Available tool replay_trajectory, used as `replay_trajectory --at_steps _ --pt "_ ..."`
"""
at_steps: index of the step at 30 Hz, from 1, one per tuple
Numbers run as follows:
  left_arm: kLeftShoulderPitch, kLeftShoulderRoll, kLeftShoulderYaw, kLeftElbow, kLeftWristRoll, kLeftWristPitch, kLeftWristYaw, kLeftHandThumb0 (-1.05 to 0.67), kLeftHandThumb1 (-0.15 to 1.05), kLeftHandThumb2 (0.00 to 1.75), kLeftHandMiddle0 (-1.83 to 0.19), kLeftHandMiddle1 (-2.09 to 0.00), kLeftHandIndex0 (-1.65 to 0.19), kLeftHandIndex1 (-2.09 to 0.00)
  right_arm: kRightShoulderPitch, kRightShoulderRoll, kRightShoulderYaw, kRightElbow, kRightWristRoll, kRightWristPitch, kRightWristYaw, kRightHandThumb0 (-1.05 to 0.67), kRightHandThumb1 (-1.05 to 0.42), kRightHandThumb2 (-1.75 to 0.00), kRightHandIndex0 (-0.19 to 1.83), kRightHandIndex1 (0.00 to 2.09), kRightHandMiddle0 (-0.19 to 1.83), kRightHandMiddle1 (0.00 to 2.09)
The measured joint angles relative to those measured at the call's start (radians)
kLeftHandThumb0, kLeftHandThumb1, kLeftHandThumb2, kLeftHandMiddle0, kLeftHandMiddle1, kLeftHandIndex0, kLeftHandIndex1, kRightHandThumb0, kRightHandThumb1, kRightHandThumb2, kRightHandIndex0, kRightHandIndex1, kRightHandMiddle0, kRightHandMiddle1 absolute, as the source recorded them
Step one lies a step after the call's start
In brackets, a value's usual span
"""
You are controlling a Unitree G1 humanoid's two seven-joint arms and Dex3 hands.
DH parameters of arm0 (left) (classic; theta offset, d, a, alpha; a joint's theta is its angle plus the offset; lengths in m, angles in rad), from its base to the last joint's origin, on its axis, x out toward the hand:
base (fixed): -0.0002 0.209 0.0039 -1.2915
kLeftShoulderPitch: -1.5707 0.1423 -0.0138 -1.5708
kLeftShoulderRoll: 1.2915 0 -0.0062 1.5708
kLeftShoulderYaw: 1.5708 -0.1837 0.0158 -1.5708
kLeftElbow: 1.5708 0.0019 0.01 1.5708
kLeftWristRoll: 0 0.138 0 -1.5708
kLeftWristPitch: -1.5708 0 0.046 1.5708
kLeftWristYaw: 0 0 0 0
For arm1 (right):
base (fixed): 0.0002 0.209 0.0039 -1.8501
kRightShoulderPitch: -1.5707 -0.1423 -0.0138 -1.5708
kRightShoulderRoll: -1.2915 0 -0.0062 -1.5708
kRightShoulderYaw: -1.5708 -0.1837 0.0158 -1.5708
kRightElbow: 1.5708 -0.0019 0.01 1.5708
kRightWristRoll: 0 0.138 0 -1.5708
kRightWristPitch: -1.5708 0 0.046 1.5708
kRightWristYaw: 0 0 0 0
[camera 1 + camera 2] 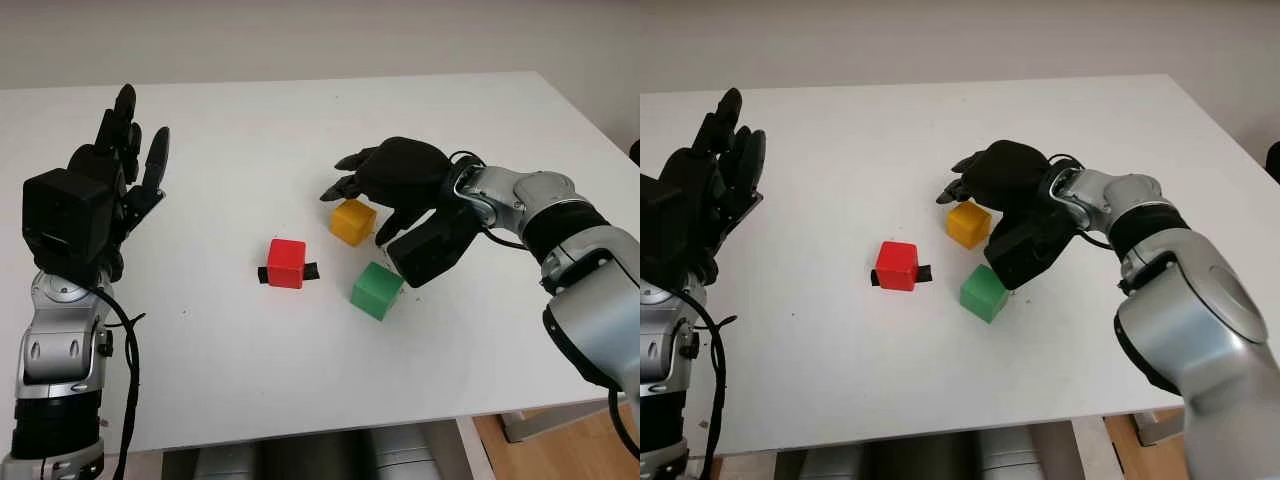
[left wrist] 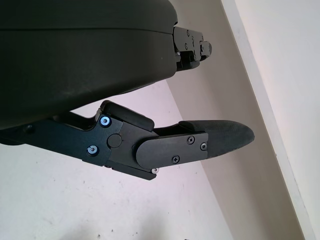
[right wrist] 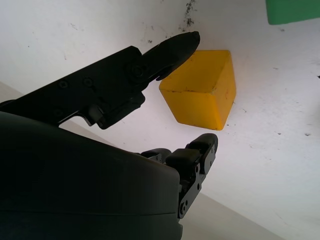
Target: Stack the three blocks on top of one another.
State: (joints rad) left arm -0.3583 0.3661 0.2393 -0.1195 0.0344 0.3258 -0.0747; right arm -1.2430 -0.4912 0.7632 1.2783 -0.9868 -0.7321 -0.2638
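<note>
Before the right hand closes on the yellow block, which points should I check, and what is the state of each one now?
1. Right hand open around the yellow block, fingers on both sides: ok.
2. Fingers already touching the yellow block: cannot tell.
3. Yellow block free of the green block and red block: ok, all three are apart.
4. Green block away from the right hand: not ok, it lies very near the palm.
5. Left hand away from the blocks: ok, open, raised at the table's left side.
6. Stack started: not ok.
</note>
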Motion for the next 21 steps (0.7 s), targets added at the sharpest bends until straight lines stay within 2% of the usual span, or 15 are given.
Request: replay_trajectory --at_steps 21 --pt "0.003 0.010 -0.004 -0.011 -0.004 0.024 -0.020 -0.73 1.05 0.54 0.04 -0.05 0.06 -0.05 0.005 0.005 0.042 0.011 -0.028 0.034 -0.085 -0.43 -0.82 -0.06 0.57 0.11 0.81 0.21"
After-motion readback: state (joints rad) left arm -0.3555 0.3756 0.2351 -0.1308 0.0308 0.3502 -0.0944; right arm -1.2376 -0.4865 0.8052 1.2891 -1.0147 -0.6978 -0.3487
